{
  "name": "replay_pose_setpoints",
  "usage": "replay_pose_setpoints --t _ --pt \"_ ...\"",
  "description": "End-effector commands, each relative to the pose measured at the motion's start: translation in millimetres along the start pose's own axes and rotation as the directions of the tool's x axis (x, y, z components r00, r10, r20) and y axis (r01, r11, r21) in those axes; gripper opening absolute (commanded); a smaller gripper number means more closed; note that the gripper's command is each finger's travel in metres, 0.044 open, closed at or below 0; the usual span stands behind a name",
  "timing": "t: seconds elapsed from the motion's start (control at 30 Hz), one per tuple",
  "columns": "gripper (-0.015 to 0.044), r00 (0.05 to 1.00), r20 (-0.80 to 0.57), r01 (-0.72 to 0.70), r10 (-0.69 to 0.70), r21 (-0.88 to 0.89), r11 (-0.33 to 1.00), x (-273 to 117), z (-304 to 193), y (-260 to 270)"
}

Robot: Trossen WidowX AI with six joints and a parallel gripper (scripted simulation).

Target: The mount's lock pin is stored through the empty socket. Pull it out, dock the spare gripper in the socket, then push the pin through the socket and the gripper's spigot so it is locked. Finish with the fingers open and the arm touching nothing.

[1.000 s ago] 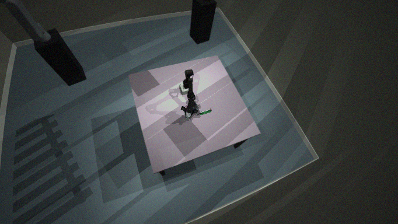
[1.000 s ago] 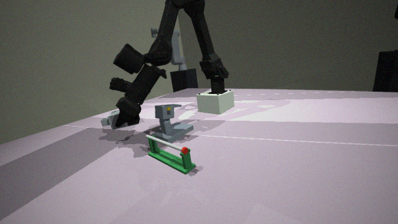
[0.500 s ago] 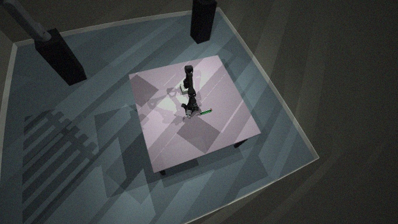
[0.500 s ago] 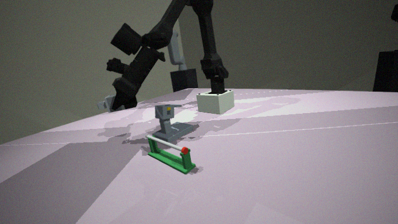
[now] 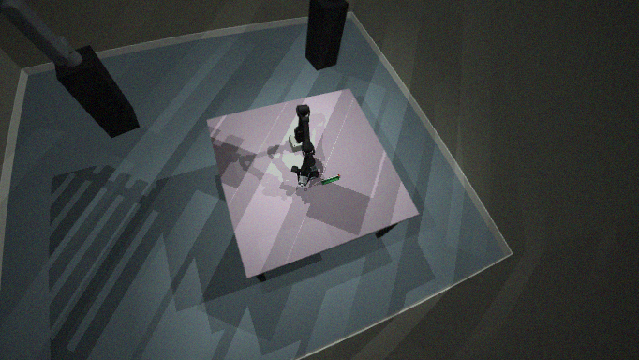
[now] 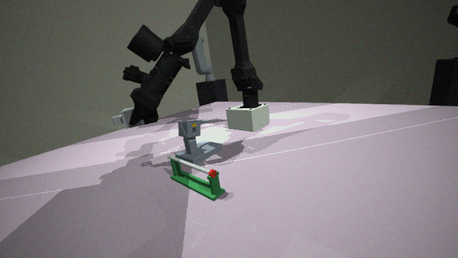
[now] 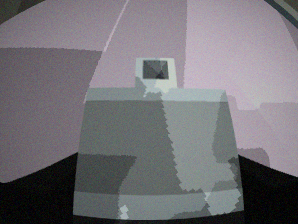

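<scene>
The spare gripper is a pale grey block, its small spigot with a square hole pointing away from my fingers. My gripper is shut on the block and holds it tilted, above the table. The grey mount stands to the right of my gripper in the exterior view, its socket block raised on a post, with a yellow mark and a small dark hole. The white lock pin with its red head lies across the green rack, out of the socket. My arm hides most of the mount in the top view.
The arm's pale box base stands behind the mount in the exterior view. The green rack is close to the mount's near side. The table carries strong shadows. Dark pillars stand beyond its edges.
</scene>
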State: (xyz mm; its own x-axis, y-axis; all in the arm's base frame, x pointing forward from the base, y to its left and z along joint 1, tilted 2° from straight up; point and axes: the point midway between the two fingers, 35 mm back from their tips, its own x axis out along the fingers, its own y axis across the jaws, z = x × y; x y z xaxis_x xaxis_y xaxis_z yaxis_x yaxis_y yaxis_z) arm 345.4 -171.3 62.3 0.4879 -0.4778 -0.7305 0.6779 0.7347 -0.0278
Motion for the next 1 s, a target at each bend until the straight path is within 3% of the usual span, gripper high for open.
replay_pose_setpoints --t 0.0,0.47,0.97 --pt "0.0000 1.000 -0.018 0.009 -0.010 -0.072 0.997 -3.0 -2.8 5.0" --pt "0.0000 0.982 -0.156 0.014 -0.109 -0.512 0.859 -28.1 -29.9 25.5" --pt "0.0000 0.944 -0.230 -0.090 -0.238 -0.869 0.487 -61.7 -51.6 38.8"
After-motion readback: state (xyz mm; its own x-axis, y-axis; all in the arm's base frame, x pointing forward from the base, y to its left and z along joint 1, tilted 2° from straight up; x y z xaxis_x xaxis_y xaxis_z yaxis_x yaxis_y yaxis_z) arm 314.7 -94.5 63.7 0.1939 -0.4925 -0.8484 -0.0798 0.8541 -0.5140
